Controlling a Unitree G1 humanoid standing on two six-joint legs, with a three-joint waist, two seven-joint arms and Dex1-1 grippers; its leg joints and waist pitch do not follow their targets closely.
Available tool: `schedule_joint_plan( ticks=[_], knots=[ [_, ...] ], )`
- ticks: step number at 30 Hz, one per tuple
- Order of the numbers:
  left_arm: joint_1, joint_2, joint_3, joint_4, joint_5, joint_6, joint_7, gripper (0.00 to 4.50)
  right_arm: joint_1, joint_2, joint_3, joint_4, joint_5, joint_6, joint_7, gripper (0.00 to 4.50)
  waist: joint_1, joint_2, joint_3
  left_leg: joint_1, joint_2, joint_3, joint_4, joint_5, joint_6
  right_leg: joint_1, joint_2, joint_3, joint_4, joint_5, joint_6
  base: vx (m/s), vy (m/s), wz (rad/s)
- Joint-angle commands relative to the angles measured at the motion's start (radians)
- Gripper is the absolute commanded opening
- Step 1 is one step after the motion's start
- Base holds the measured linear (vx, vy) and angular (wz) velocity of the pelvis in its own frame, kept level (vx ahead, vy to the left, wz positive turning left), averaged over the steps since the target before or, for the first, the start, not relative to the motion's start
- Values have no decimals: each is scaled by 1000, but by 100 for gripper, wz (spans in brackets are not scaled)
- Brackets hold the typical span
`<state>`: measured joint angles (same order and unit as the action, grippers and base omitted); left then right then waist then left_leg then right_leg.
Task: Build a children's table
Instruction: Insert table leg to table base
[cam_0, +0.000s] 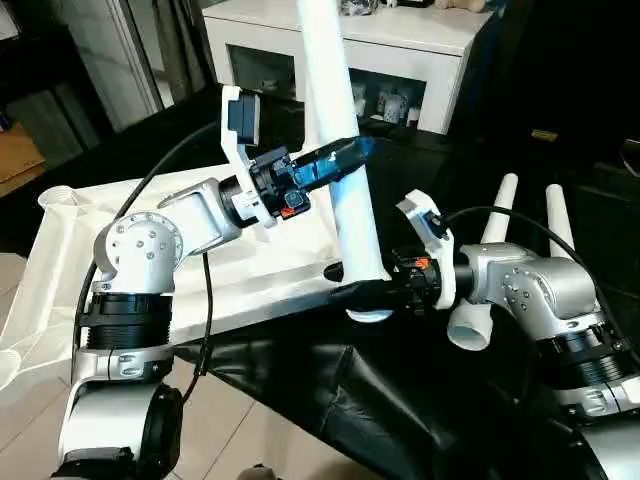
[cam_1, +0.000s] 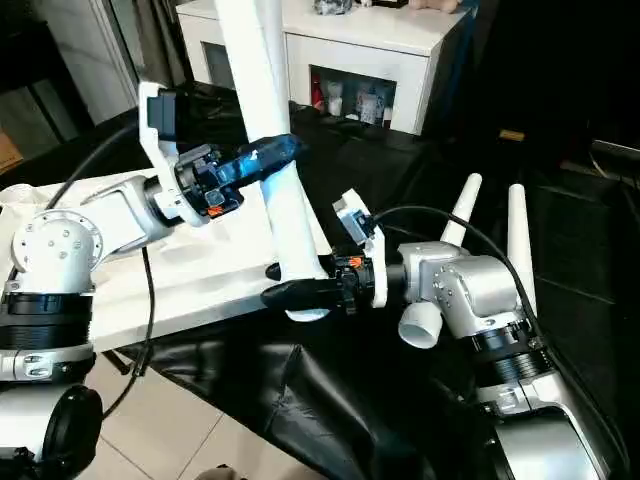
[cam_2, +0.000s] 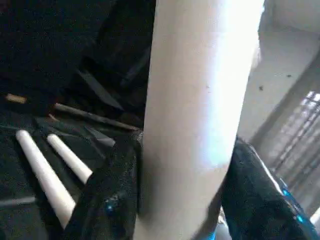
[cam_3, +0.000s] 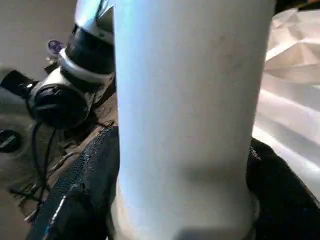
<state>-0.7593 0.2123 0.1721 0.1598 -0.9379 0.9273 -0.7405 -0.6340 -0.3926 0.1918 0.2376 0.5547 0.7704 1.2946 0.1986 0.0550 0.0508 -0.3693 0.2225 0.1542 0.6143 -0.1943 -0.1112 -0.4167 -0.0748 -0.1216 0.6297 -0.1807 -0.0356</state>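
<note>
At centre of the left eye view, one long round white plastic tube leg (cam_0: 345, 150) stands near upright, long axis 12 to 6 o'clock, tilted slightly toward 11, foot at the edge of the white rectangular tabletop (cam_0: 250, 270). Left gripper (cam_0: 350, 155) clamps it mid-shaft from 9 o'clock; right gripper (cam_0: 360, 292) clamps its base from 3 o'clock, nearer the seat. Left wrist view: black fingers (cam_2: 107, 200) flank the tube, spare legs (cam_2: 45, 172) lying beyond. Right wrist view: same two-sided clasp.

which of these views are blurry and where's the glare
Left wrist view: the leg is soft, its upper right side washed out by glare. Right wrist view: leg blurred, pale bluish sheen. Head views: sharp, with blue glints on the left gripper.
</note>
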Motion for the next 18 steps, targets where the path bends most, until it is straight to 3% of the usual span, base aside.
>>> schedule_joint_plan(
  ticks=[1, 2, 5, 6, 8, 11, 13, 14, 16, 18],
  knots=[
    [-34, 4, 55, 38, 74, -84, 114, 193, -22, 17, -5, -32, -20, -63, -21, 332, 0, -10, -82, -8, -1, 5, -57, -81, 31, 72, -58, 52, -85, -241, -81, 0, 0, 0],
    [-36, -1, 59, 40, 88, -104, 135, 193, -25, 27, -14, -29, -20, -65, -41, 346, 0, -7, -82, -7, 1, 4, -58, -81, 31, 70, -60, 52, -85, -241, -81, 0, 0, 0],
    [-42, -28, 81, 24, 118, -162, 223, 193, -22, 46, -26, -44, -19, -66, -86, 352, 0, -11, -84, -6, 0, 4, -56, -74, 23, 72, -60, 52, -83, -228, -72, 0, 0, 0],
    [-39, -31, 76, 7, 135, -180, 238, 187, -16, 51, -24, -52, -31, -77, -106, 382, -1, -15, -83, -8, 0, 4, -57, -71, 24, 72, -59, 52, -82, -224, -73, 0, 0, 0],
    [-36, -33, 70, -6, 148, -191, 247, 185, -12, 55, -23, -58, -41, -87, -119, 389, -1, -14, -86, -9, 0, 4, -55, -53, 27, 73, -59, 53, -77, -194, -78, 0, 0, 0],
    [-17, -46, 39, -73, 207, -225, 310, 184, -13, 102, -26, -28, -132, -184, -257, 392, -2, -14, -86, -11, 3, 2, -56, -37, 19, 71, -64, 54, -71, -164, -88, 0, 0, 0],
    [-6, -55, 19, -106, 244, -247, 356, 184, -28, 149, -43, 10, -178, -224, -380, 392, -7, -12, -83, -11, 2, 3, -58, -51, 13, 69, -64, 53, -75, -185, -90, 0, 0, 0],
    [-1, -53, 7, -116, 254, -247, 361, 184, -33, 164, -41, 18, -199, -242, -425, 392, -7, -21, -82, -8, 2, 5, -60, -58, 13, 69, -65, 55, -77, -207, -81, 0, 0, 0],
    [8, -46, -23, -130, 287, -260, 368, 184, -45, 194, -43, 36, -232, -254, -516, 392, -8, -15, -80, -7, 4, 3, -63, -67, 5, 66, -66, 56, -78, -244, -69, 0, 0, 0],
    [14, -47, -35, -138, 298, -263, 377, 184, -55, 235, -63, 51, -237, -240, -600, 392, -7, -24, -79, -3, 2, 6, -64, -76, 6, 65, -64, 57, -82, -259, -56, 0, 0, 0]
  ],
)
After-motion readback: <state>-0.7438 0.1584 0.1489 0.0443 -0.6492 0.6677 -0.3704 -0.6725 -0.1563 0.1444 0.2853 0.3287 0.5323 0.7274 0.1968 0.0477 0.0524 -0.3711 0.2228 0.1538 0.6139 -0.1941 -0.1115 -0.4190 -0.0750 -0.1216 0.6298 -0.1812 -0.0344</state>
